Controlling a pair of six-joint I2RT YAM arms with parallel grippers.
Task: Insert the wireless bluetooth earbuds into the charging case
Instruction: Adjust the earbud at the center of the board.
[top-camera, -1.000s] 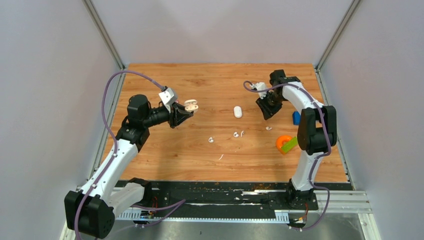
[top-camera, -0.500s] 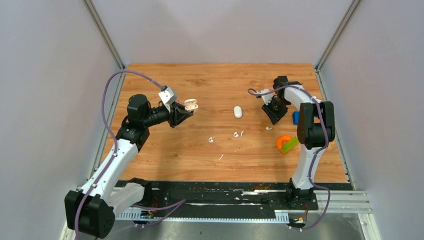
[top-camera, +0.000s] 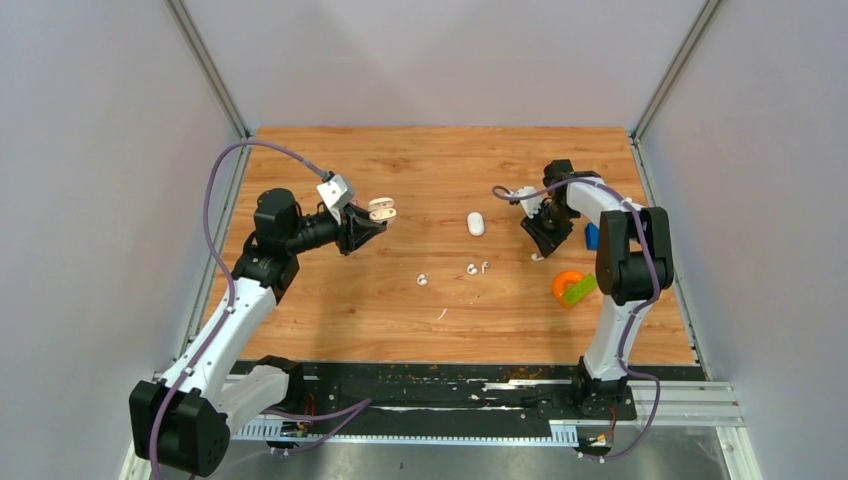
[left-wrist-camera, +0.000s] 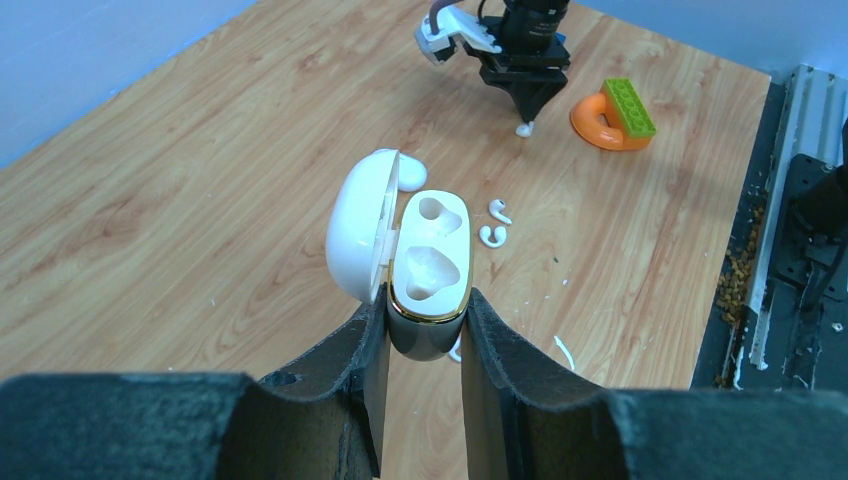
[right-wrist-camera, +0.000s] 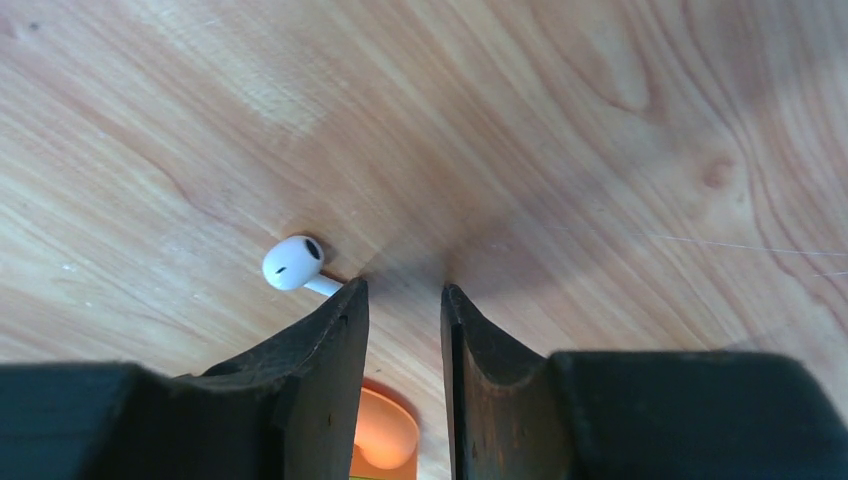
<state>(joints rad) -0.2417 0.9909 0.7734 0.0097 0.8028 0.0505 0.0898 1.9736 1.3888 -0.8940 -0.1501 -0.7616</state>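
My left gripper (top-camera: 372, 222) is shut on the open white charging case (top-camera: 381, 210) and holds it above the table's left half. In the left wrist view the case (left-wrist-camera: 432, 262) shows two empty wells and its lid hinged to the left, with the gripper (left-wrist-camera: 424, 335) clamping its base. My right gripper (top-camera: 546, 238) points down at the table, its jaws a narrow gap apart and empty (right-wrist-camera: 404, 292). One earbud (right-wrist-camera: 293, 263) lies just outside its left finger, also visible from above (top-camera: 537, 257). Other earbuds (top-camera: 471, 268) (top-camera: 422, 280) lie mid-table.
A white oval object (top-camera: 476, 224) lies between the arms. An orange ring with a green brick (top-camera: 570, 288) and a blue block (top-camera: 592, 236) sit near the right arm. A thin white sliver (top-camera: 442, 314) lies nearer the front.
My right gripper has moved toward the near side and down to the table beside the earbud. The left arm and the case have not moved.
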